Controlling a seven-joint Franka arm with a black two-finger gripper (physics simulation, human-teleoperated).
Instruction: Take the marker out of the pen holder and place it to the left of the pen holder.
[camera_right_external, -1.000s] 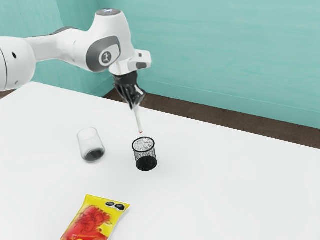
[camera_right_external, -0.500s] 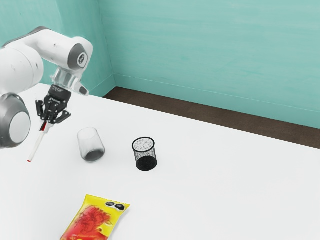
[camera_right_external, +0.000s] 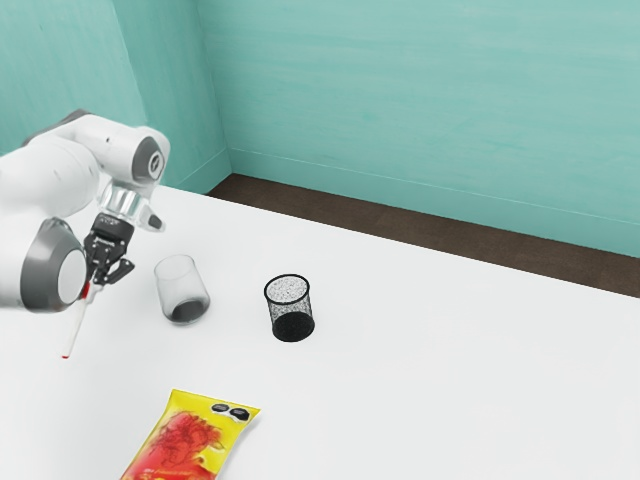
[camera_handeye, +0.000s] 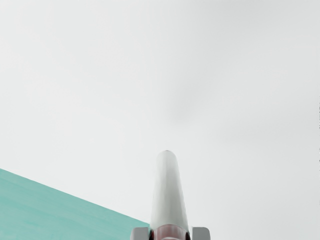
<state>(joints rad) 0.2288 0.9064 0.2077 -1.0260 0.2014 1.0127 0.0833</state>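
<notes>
My black gripper (camera_right_external: 95, 284) is at the exterior view's left, shut on the white marker (camera_right_external: 76, 325). The marker hangs tilted, its red-tipped end pointing down toward the white table. In the wrist view the marker (camera_handeye: 169, 195) extends away from between the two fingertips of the gripper (camera_handeye: 170, 234), which touch it from both sides. The black mesh pen holder (camera_right_external: 293, 325) stands upright with nothing in it, well off toward the exterior view's right from my hand.
A clear glass (camera_right_external: 182, 290) stands between my hand and the pen holder. A yellow and red snack bag (camera_right_external: 190, 440) lies near the exterior view's lower edge on the white table (camera_right_external: 450, 380).
From above the pen holder, my hand has swung with the marker to the exterior view's left, past the glass, and then come lower. Holder, glass and bag have stayed put.
</notes>
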